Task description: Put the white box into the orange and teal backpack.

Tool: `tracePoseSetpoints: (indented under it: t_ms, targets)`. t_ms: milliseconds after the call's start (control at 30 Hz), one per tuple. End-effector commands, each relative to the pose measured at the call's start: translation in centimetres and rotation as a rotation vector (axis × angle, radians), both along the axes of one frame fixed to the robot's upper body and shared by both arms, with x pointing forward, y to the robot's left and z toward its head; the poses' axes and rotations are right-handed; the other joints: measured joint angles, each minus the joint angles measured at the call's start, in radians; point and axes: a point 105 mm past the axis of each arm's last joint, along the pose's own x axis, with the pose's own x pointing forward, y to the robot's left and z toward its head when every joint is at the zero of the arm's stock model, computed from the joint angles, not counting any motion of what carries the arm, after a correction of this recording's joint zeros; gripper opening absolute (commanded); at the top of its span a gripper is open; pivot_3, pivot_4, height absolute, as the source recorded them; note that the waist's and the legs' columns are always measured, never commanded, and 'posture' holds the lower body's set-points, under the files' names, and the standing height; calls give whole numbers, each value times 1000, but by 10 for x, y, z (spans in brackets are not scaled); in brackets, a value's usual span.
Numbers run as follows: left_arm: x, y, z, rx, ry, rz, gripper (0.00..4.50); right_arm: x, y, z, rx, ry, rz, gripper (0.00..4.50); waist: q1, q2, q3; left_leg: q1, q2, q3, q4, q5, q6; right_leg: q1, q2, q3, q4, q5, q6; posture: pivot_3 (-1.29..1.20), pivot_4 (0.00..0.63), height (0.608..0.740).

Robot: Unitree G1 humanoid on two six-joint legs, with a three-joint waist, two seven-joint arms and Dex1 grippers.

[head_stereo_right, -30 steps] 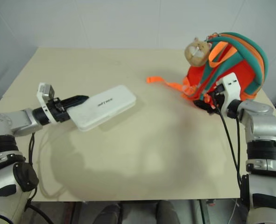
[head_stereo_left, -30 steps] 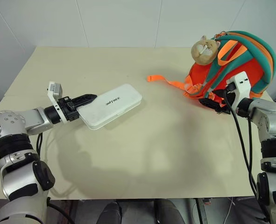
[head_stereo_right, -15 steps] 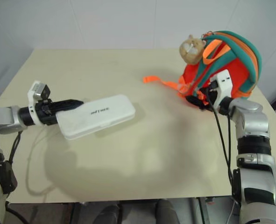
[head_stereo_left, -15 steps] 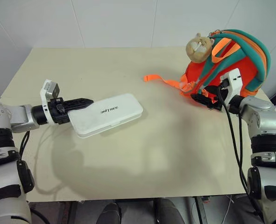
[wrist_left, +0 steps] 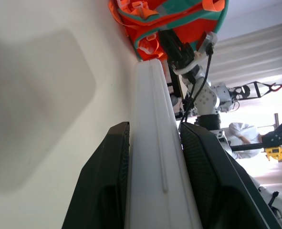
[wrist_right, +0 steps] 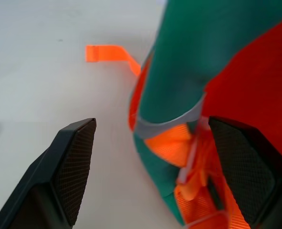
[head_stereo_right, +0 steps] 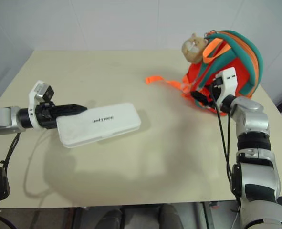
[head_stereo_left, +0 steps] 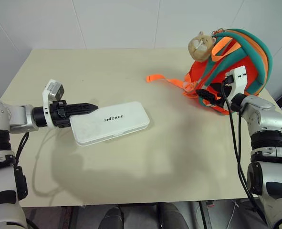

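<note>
- A pale beige table (head_stereo_left: 145, 157) against white wall panels takes up the scene, with little on it besides the task's two things.
- The white box (head_stereo_left: 111, 122) is pinched at one short end by the left gripper (head_stereo_left: 83, 109), a black finger pressed against each flat face (the left wrist view shows this plainly). The box juts out over the table's left half, well apart from the bag.
- Over the last second the box has swung from a moderate diagonal to nearly level across the view, its free end now aimed less toward the bag. It has not travelled closer.
- The orange and teal backpack (head_stereo_left: 243, 55) stands at the table's far right corner, plush toy (head_stereo_left: 200, 45) at its top, an orange strap (head_stereo_left: 167, 81) trailing on the table.
- The right gripper (wrist_right: 145, 157) is spread wide and has nudged in against the bag's lower straps, gripping nothing yet.
- Likely meaning: the bag must be held or opened first; no opening is visible, so insertion is some way off.
</note>
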Motion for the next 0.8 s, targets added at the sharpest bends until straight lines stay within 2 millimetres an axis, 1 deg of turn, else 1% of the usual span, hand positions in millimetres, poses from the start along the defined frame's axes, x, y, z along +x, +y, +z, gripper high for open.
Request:
tracePoseSetpoints:
  t_ms: [33,67,167,267,333,600,800]
  targets:
    - [-6,3,14,-7,-56,-8,1356,-3,-17,20,49,-81,-92,4489,0,0,0,0,0,0,0,0,0,0,0,0,0,0,0,0,150,740]
    - [-7,4,14,-8,-56,-7,1356,-3,-17,20,71,-82,-93,4489,1,0,0,0,0,0,0,0,0,0,0,0,0,0,0,0,150,740]
    - [-6,4,14,-10,-57,-4,1356,-3,-4,20,102,-83,-37,4489,0,0,0,0,0,0,0,0,0,0,0,0,0,0,0,0,150,740]
    - [-5,3,15,-10,-58,-2,1356,2,10,32,177,-108,11,4489,-5,0,0,0,0,0,1,0,0,0,0,0,1,0,0,0,150,740]
    - [-4,2,15,-10,-59,0,1356,6,16,36,198,-108,22,4489,-6,0,0,1,0,1,1,0,0,0,0,0,2,0,0,0,150,740]
    - [-3,1,14,-9,-64,7,1356,25,44,34,214,-102,44,4489,-5,0,0,1,0,1,1,0,0,0,0,0,1,0,0,0,150,740]
    - [-6,2,12,-8,-67,9,1356,35,58,34,263,-98,30,4489,-12,0,0,1,0,1,1,0,0,0,0,0,1,0,0,0,150,740]
